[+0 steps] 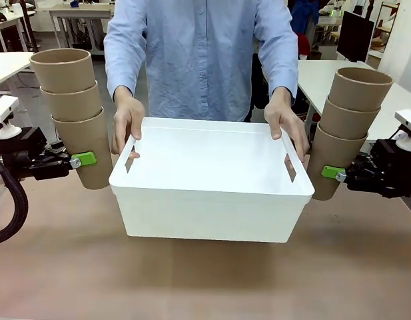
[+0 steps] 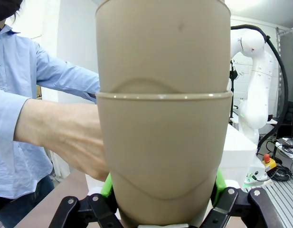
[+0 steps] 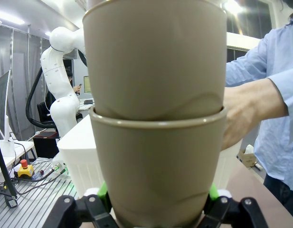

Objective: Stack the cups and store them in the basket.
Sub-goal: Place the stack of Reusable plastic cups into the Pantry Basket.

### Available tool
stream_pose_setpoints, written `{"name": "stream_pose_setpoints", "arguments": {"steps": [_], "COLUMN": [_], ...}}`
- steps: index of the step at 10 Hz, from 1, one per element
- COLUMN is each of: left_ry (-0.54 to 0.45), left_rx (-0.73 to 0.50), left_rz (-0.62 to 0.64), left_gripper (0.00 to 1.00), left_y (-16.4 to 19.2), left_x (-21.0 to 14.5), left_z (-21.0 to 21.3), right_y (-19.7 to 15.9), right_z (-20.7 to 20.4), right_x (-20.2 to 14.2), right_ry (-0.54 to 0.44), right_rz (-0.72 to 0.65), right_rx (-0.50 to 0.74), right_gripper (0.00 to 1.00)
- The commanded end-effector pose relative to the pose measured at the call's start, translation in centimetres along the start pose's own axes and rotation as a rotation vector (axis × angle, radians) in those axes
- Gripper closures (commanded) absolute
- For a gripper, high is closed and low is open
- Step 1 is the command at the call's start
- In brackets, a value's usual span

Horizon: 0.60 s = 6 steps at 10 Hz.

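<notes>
Front view — left claw clamps three stacked cups, right claw three more — flanking one basket.

The desk is a plain, matte brown surface that fills the lower half of the front view and runs out past both picture edges. Held above it by a person's two hands, at the middle, is the white basket, its long wall facing the camera, its open top showing a bare white inside and a slot handle cut in each short wall. A soft shadow lies on the desk beneath the basket.
</notes>
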<state>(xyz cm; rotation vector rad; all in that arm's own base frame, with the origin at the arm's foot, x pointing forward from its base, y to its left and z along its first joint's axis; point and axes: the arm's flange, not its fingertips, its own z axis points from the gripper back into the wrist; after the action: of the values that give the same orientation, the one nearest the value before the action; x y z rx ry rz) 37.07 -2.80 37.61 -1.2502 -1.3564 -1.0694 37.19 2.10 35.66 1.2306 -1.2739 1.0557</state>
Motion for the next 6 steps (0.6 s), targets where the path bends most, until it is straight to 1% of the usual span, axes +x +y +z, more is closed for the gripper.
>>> {"name": "stream_pose_setpoints", "arguments": {"steps": [1,6], "left_ry": [-0.006,-0.006], "left_rx": [-0.006,-0.006], "left_rz": [-0.017,-0.017], "left_gripper": [0.14,0.14], "left_y": [-0.08,-0.08], "left_x": [0.32,0.32], "left_z": [-0.08,-0.08], "right_y": [0.02,0.02], "right_z": [-0.03,-0.03], "right_x": [0.33,0.33], "right_ry": [-0.002,-0.002], "right_rz": [0.01,0.01], "right_rx": [0.0,0.0], "right_gripper": [0.15,0.15]}}
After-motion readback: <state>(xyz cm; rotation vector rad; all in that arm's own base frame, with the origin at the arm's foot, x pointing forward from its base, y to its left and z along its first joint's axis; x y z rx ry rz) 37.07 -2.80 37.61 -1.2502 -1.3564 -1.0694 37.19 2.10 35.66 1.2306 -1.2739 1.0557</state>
